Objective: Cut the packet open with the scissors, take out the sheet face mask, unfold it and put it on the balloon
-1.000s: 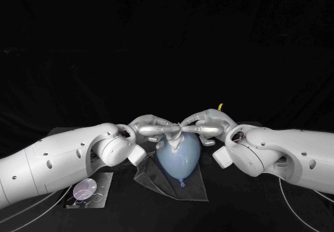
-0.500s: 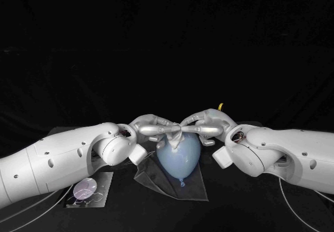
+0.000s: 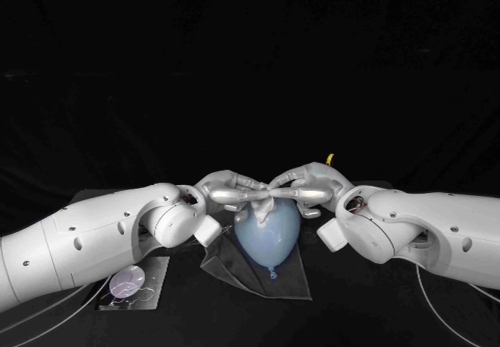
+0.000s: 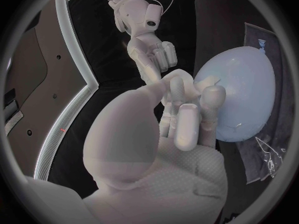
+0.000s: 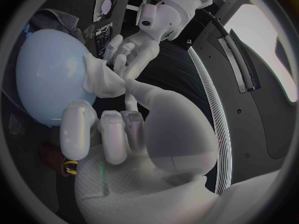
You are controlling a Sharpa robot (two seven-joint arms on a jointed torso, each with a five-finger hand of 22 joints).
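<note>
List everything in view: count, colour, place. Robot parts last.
balloon: one, pale blue, table centre, on the grey sheet.
sheet mask: one, white, atop the balloon, pinched by both hands.
grey sheet: one, dark, under the balloon.
lilac disc: one, on a clear wrapper near the left arm.
yellow object: one, behind the right hand; unidentifiable.
table: one, black.
left hand: one, silver, fingers on the mask.
right hand: one, silver, fingers on the mask.
</note>
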